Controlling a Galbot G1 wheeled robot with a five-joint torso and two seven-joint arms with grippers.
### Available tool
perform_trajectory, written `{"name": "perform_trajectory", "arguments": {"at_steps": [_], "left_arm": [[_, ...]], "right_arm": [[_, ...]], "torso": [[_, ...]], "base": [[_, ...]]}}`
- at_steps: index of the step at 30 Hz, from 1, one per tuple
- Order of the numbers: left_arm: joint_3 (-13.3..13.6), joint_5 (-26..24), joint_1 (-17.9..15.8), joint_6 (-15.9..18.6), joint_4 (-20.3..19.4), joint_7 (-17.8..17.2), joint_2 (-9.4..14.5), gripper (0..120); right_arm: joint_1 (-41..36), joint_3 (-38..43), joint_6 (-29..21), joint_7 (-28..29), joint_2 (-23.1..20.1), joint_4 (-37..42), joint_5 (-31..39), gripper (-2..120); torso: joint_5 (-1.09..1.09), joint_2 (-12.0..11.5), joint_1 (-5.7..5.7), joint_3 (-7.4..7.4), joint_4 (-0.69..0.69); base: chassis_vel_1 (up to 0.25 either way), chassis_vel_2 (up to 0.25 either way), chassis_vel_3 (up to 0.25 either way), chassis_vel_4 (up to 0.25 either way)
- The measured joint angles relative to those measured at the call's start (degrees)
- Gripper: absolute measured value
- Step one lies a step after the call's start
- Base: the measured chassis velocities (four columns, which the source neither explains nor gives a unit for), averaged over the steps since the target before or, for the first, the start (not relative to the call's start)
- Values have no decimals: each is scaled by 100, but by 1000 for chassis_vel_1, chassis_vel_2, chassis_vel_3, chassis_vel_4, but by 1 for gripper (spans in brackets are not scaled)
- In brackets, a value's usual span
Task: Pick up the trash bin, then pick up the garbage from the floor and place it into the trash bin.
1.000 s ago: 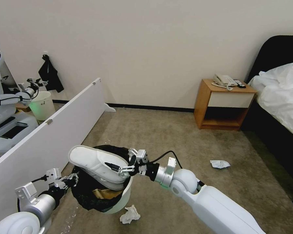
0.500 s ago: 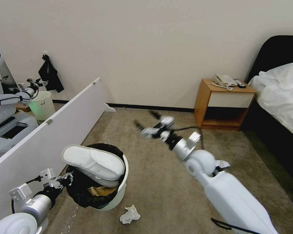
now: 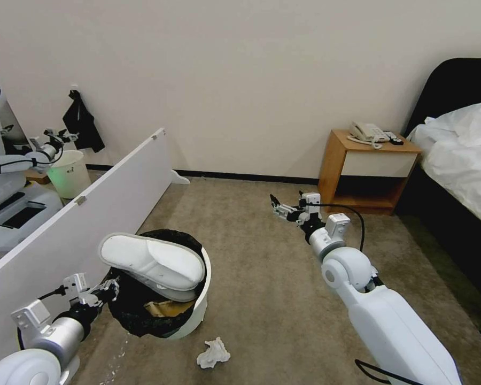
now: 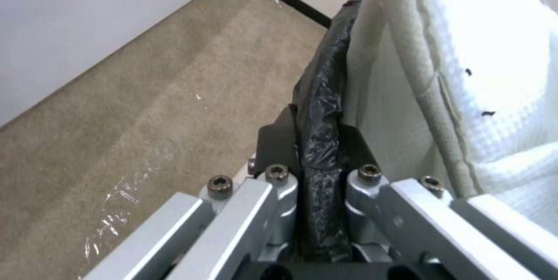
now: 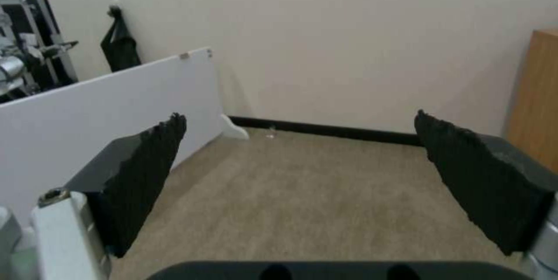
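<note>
Grey-brown floor point(image 3: 262, 267) runs to a cream wall; near left, the left gripper point(image 3: 108, 291) clamps the trash bin point(image 3: 198, 313) rim, slipper point(image 3: 155, 262) on top. Left wrist: fingers point(image 4: 279, 140) pinch the black liner. Right wrist: right gripper point(image 5: 302, 175) fingers spread, empty.

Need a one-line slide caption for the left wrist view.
Left gripper shut on trash bin rim, white slipper beside it.

White shells and silver wrist cylinders are seen on both arms. A black cable is looped at the right wrist. Hex screws are set in silver finger brackets; black ridged pads point(image 5: 145, 175) are fitted.
</note>
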Motion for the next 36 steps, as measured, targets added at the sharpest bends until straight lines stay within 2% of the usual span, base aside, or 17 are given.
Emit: {"name": "perform_trajectory", "arguments": {"at_steps": [36], "left_arm": [[37,6,-24,24,-46,-21,-28,4]], "right_arm": [[-97,-12,-3,4,9,-280,-283,100]], "torso": [[0,0,0,0,0]], "base": [[0,0,0,0]]}}
